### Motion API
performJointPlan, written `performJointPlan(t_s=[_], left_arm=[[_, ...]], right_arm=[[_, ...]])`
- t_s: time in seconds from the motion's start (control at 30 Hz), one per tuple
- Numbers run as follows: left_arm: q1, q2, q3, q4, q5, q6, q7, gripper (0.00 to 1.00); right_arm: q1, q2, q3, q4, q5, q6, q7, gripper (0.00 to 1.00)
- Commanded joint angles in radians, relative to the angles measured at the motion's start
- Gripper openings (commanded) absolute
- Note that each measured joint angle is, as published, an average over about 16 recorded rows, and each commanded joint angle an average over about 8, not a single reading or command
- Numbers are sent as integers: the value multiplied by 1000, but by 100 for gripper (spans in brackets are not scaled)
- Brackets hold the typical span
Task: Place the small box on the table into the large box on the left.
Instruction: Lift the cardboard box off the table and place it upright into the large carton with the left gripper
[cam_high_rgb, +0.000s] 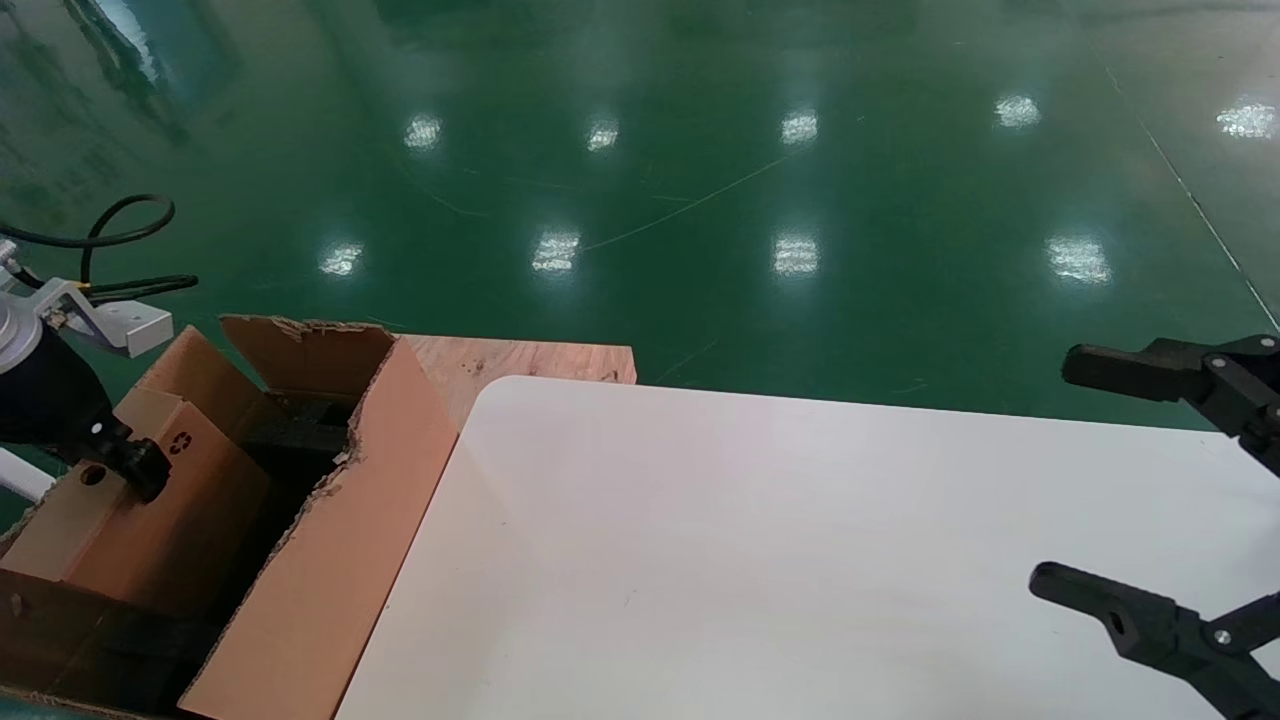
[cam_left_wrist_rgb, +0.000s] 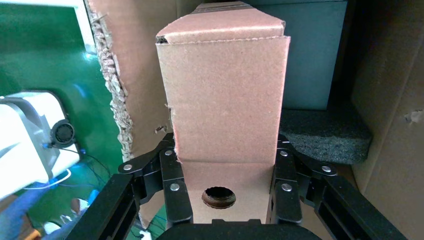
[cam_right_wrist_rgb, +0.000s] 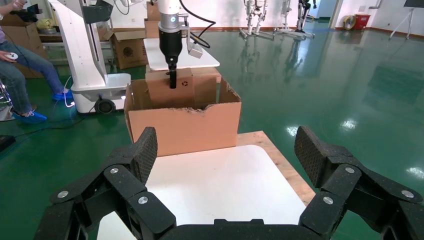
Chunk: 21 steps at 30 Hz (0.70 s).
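The small box (cam_high_rgb: 150, 500), plain brown with a round hole and a recycling mark, is held in the open top of the large box (cam_high_rgb: 340, 560) at the far left. My left gripper (cam_high_rgb: 130, 460) is shut on it, a finger on each side of the end with the hole (cam_left_wrist_rgb: 218, 197). The small box (cam_left_wrist_rgb: 225, 100) reaches down into the carton beside black foam (cam_left_wrist_rgb: 325, 132). In the right wrist view its top (cam_right_wrist_rgb: 160, 92) stands above the large box's rim (cam_right_wrist_rgb: 182, 127). My right gripper (cam_high_rgb: 1100, 485) hangs open over the right side of the table (cam_high_rgb: 750, 550), holding nothing.
A bare wooden board (cam_high_rgb: 520, 360) lies behind the table's rounded corner, next to the large box. Green floor surrounds the table. Farther off, beyond the large box, stand a white machine base (cam_right_wrist_rgb: 90, 60), more cartons (cam_right_wrist_rgb: 127, 47) and a seated person (cam_right_wrist_rgb: 20, 60).
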Motion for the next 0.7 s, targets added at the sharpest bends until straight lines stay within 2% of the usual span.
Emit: performJointPlan(t_s=[0.03,0.7], left_arm=[[12,1,-2,24,-7,0,7,0],[103,-1,-30,237,-67,-15,150,0]], right_arm=[[0,0,0,0,0,0,0,100],[0,0,0,0,0,0,0,100]])
